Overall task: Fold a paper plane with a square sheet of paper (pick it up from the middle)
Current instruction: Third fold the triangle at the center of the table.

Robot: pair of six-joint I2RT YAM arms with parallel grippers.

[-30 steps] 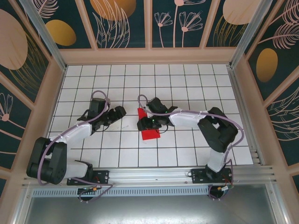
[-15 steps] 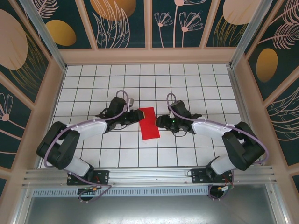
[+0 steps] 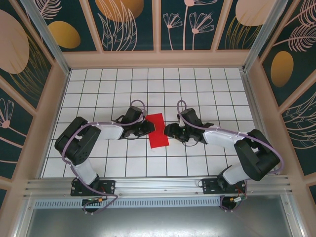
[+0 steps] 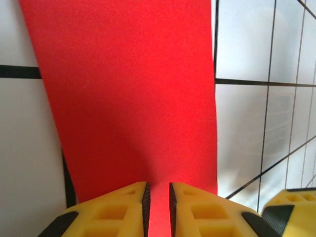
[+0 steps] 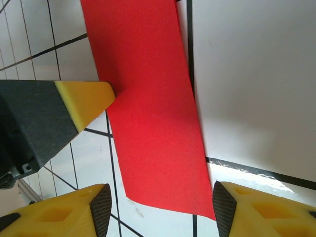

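I work on a white table (image 3: 197, 84) ruled into a grid by thin black lines. Its surface is glossy enough to throw pale glare in my wrist views. A low wall of pale wood runs round it. Above that rise dark teal panels (image 3: 133, 24) drawn with feathery leaves and flowers and dotted with gold and peach ovals. Grey metal posts (image 3: 47, 37) slant up at the two far corners, and an aluminium rail (image 3: 163, 185) carrying my two bases crosses the near edge.

The square sheet of paper (image 3: 158, 132) lies near the middle of the grid between my two arms. It is bright red and shows as a rectangle longer than it is wide, slightly slanted to the lines, with one long side toward each arm.

My left gripper (image 3: 149, 127) reaches in low from the left and meets the paper's left long edge. In its own wrist view my yellow fingers (image 4: 123, 210) are drawn almost together, with a thin slit between their dark pads. Red shows through that slit, and the paper spreads away beyond it with a soft shadow down its length. I cannot tell whether the pads are pinching the paper.

My right gripper (image 3: 168, 131) sits just beside the right long edge. Its fingers (image 5: 74, 215) are spread wide and hold nothing, and a corner of the red paper lies between them on the tiles. From there I also see one left fingertip (image 5: 84, 101) touching the paper's far edge.
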